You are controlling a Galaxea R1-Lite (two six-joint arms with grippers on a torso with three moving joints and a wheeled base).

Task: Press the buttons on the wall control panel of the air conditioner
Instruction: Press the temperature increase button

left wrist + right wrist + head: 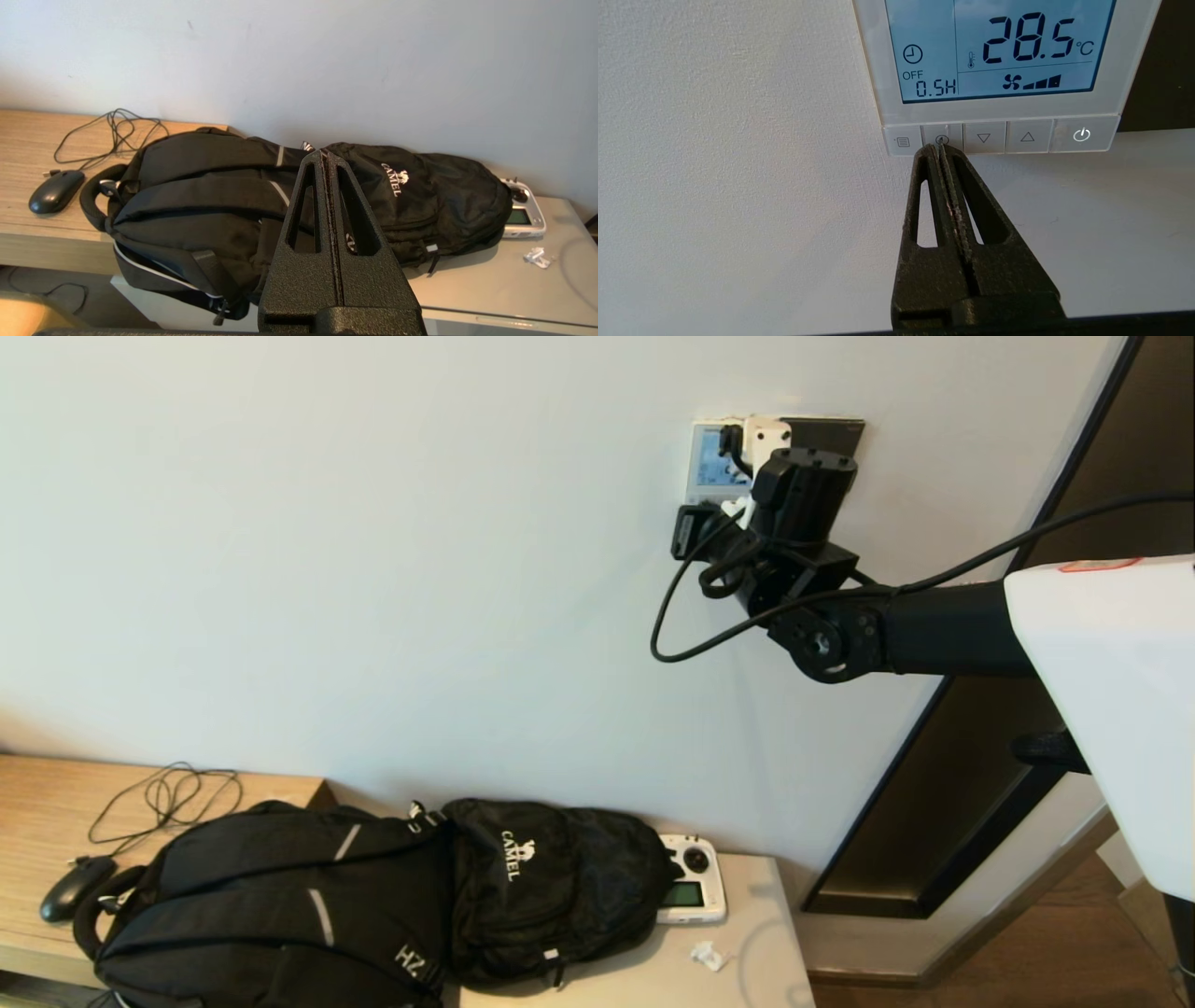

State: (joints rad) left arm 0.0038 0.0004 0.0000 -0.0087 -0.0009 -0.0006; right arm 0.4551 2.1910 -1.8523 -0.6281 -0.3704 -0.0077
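The right end effector [940, 148], fingers closed together, touches the clock button among the buttons [1001, 137] under the wall control panel [999, 60], upper centre-right of the head view. The left end effector [328, 158], closed, hangs over backpacks [280, 205].

A pale, plain wall [373, 569] fills most of the head view. Below it, a light wooden desk [37, 803] holds a black computer mouse [75, 887] and a loose coil of thin black cable [168, 798]. A large black fabric backpack [373, 896] with white "CAMEL" lettering lies on a lower grey tabletop [747, 971]. A white handheld controller with a green screen [693, 889] touches the backpack, with a small white scrap [708, 954] near it. A glossy black square panel [826, 429] is mounted high on the wall.
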